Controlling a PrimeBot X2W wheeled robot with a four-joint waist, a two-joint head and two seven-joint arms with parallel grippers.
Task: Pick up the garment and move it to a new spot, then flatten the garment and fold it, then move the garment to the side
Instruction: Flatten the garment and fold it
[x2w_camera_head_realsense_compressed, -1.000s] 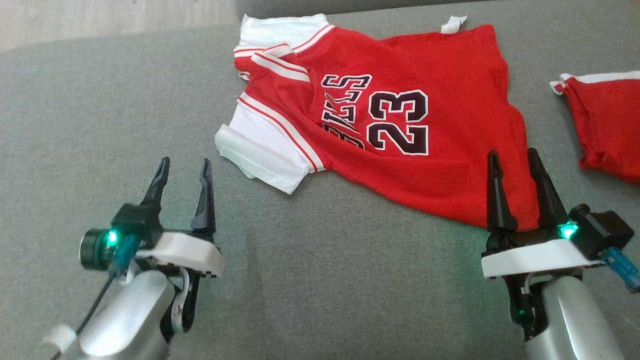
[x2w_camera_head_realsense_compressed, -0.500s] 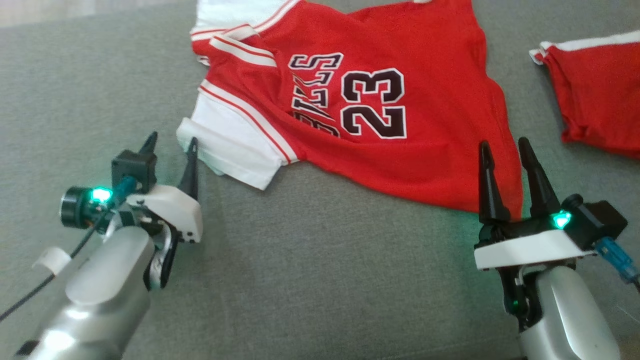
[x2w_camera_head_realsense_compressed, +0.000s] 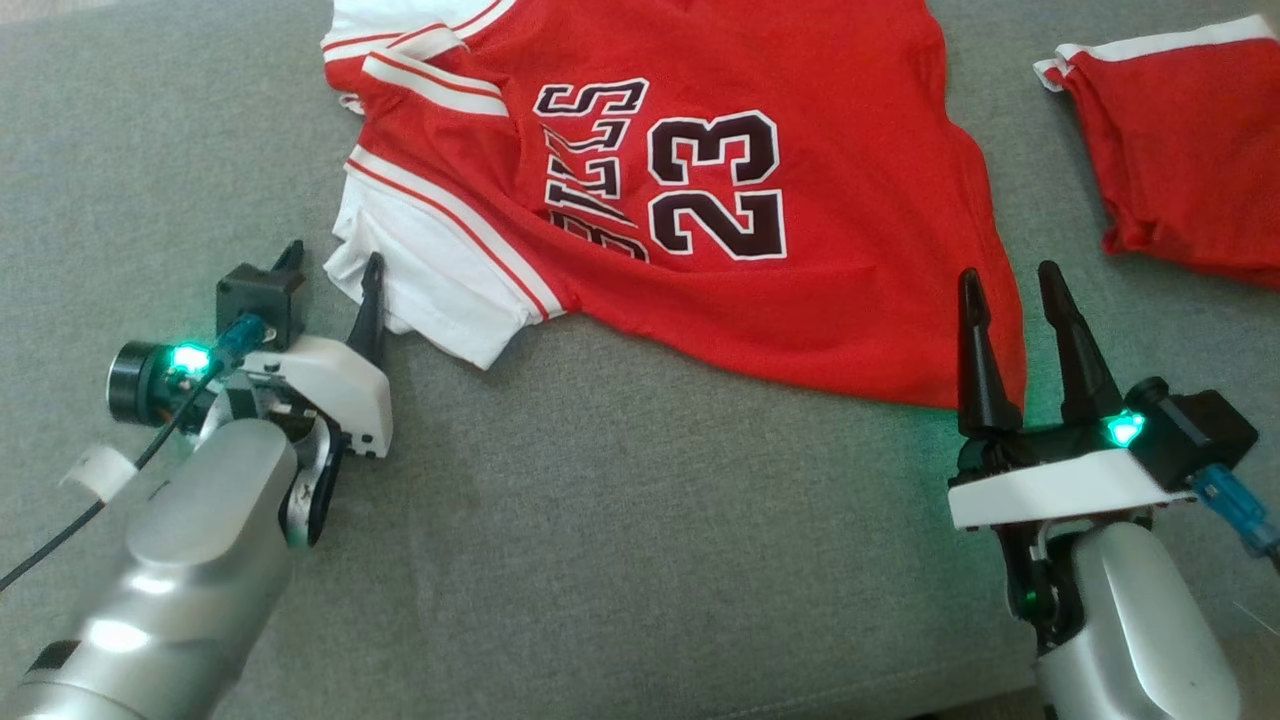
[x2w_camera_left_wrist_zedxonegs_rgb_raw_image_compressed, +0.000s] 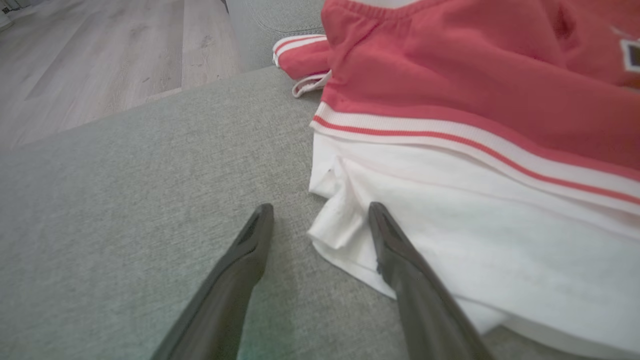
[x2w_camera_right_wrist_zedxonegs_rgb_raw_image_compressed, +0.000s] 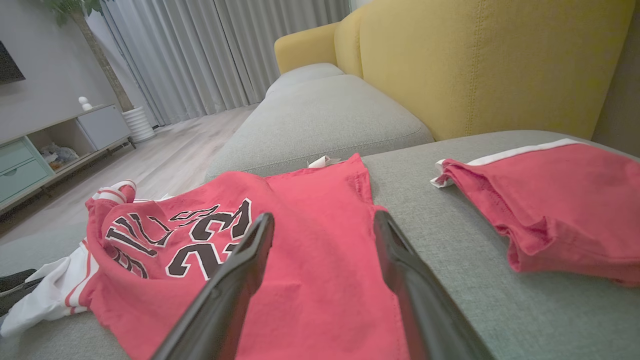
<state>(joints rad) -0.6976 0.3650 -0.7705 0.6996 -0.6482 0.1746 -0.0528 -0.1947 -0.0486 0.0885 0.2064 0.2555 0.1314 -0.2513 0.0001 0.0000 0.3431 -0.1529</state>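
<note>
The red jersey (x2w_camera_head_realsense_compressed: 700, 230) numbered 23 lies spread and slightly rumpled on the far part of the grey sofa cushion (x2w_camera_head_realsense_compressed: 650, 560). The left claw (x2w_camera_head_realsense_compressed: 333, 255) is open at the corner of the white sleeve (x2w_camera_head_realsense_compressed: 440, 290), one finger over cloth and the other over bare cushion. The right claw (x2w_camera_head_realsense_compressed: 1008, 272) is also open, its fingers over the jersey's near right hem. A second red garment (x2w_camera_head_realsense_compressed: 1190, 170) lies apart, far right.
</note>
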